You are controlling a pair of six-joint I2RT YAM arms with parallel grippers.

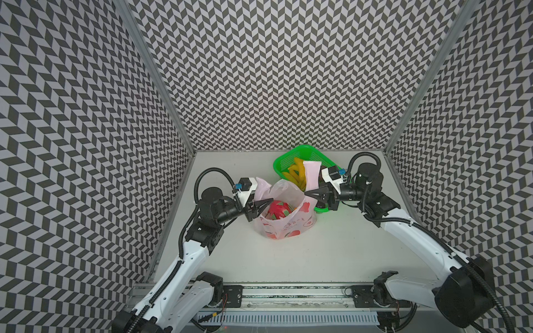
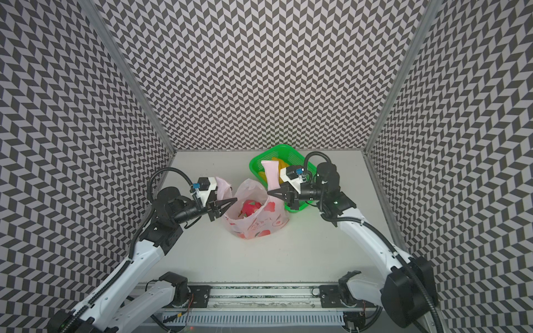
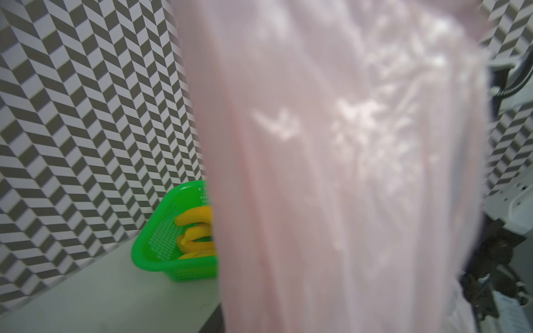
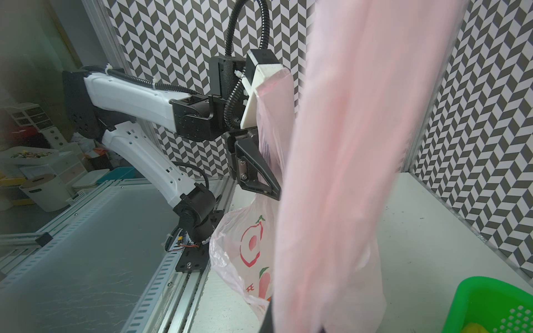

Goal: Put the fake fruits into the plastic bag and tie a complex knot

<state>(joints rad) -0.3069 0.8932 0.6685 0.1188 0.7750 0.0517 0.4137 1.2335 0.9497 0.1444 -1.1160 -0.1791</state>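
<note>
Okay, left gripper (image 1: 269, 201) has its jaws half open around the left handle (image 1: 262, 186), which stands upright. Plastic bag (image 1: 284, 227) sits mid-table, mouth open, dragon fruit (image 1: 277, 209) inside. Right gripper (image 1: 308, 193) is clamped on the upright right handle (image 1: 313, 173). Bananas (image 1: 297, 173) lie a little right of mid-table in the green basket (image 1: 284, 163), just behind the right gripper, so the right arm looks nearer.

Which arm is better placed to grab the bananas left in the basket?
Right. The bananas lie in the green basket beside the right gripper; the left gripper would have to cross the plastic bag. The right must drop its handle first.
</note>
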